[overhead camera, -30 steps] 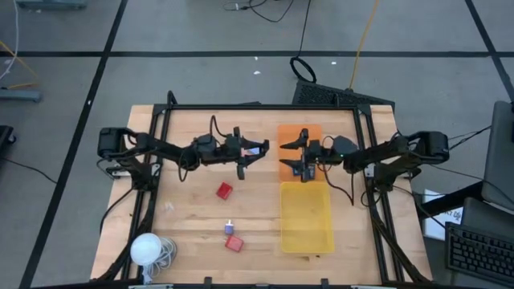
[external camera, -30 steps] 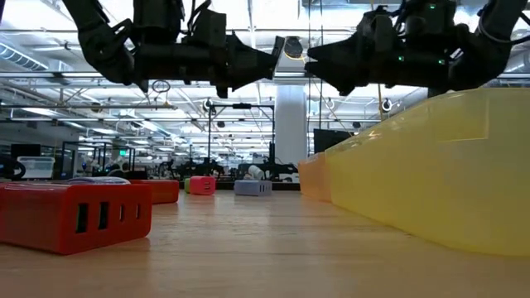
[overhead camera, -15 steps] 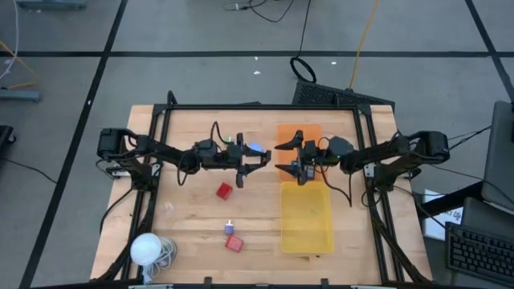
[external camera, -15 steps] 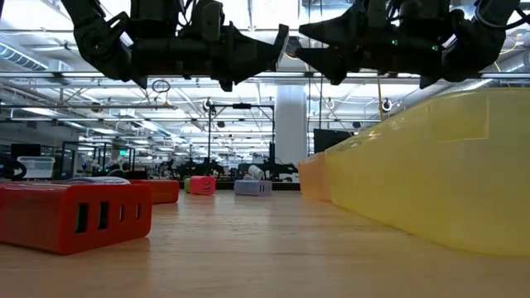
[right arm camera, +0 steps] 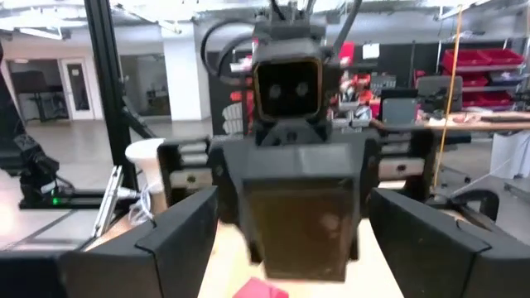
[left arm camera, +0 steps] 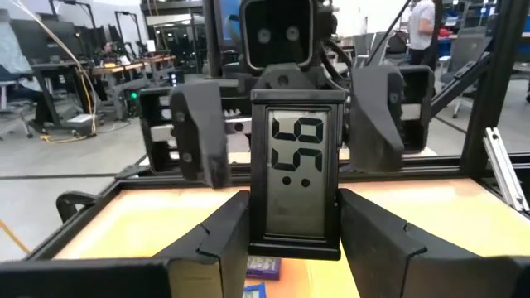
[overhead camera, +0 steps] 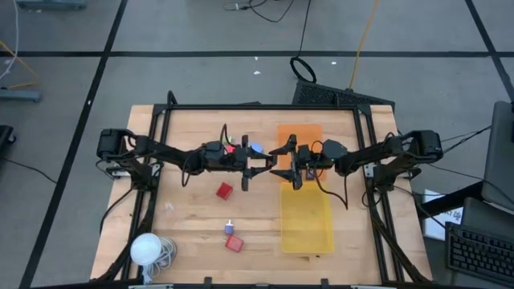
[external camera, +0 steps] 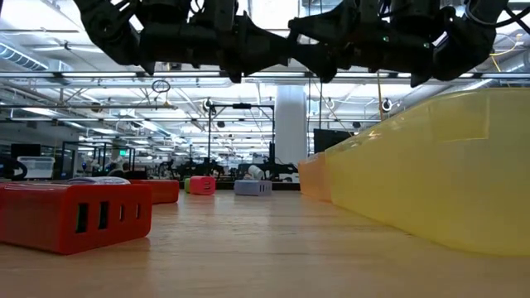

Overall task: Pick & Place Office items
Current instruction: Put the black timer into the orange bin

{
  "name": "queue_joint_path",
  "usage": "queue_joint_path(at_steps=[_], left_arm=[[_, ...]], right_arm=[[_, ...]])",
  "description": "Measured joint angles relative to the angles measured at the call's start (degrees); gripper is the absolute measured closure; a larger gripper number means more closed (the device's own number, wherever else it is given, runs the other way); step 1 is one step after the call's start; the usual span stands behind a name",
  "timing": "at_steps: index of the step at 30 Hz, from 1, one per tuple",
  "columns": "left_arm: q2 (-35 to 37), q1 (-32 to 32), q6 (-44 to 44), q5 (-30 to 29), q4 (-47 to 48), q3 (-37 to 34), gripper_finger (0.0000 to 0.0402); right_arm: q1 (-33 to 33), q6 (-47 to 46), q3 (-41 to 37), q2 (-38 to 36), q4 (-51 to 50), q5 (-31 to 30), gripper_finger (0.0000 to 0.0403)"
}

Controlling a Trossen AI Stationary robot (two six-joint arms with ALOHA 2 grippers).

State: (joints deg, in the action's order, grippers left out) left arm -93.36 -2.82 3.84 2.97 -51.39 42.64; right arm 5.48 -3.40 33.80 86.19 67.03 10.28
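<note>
Both grippers, left (overhead camera: 259, 160) holding clock (left arm camera: 296, 184), right (overhead camera: 283, 163), have met.

A black-framed clock (left arm camera: 296, 184) with a grey screen and black digits sits between the left end effector's (left arm camera: 296, 240) black fingers. The desk (overhead camera: 193, 209) is pale wood. One tray (overhead camera: 305, 217) is yellow, the tray beyond it (overhead camera: 299, 132) orange. Two blocks (overhead camera: 224, 190) (overhead camera: 234, 242) are red, and the ball (overhead camera: 146, 249) white.

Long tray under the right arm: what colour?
Yellow tray, translucent; clearest in the high view.
</note>
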Motion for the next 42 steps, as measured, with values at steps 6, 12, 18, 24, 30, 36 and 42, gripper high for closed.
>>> queue_joint_path(at_steps=[6, 12, 18, 24, 30, 36, 42], left_arm=[[0.0, 0.4, 0.1, 0.0, 0.0, 0.0, 0.0252], [0.0, 0.4, 0.1, -0.1, 0.3, 0.0, 0.0235], [0.0, 0.3, -0.3, -0.4, 0.6, 0.0, 0.0249], [0.0, 0.4, -0.3, -1.7, 0.8, 0.0, 0.0209], [0.0, 0.3, -2.6, -2.0, 0.9, 0.0, 0.0162], [4.4, -0.4, -2.5, -2.0, 4.7, -0.1, 0.0139], [13.2, -2.2, -2.0, -2.0, 21.5, -0.1, 0.0139]], right_arm=[[0.0, 1.2, 0.0, -0.3, 0.0, 0.0, 0.0124], [0.0, 2.4, 0.0, -0.3, 0.0, 0.2, 0.0186], [0.0, 3.3, 0.0, -0.3, 0.0, 0.2, 0.0254], [0.0, 3.5, 0.0, -0.3, -0.1, 0.2, 0.0254], [0.0, 3.5, 0.0, -0.3, -0.1, 0.3, 0.0247], [0.4, 2.4, -0.3, -1.6, -2.1, 0.3, 0.0252], [1.9, 2.4, -2.3, -6.2, -5.3, 0.3, 0.0250]])
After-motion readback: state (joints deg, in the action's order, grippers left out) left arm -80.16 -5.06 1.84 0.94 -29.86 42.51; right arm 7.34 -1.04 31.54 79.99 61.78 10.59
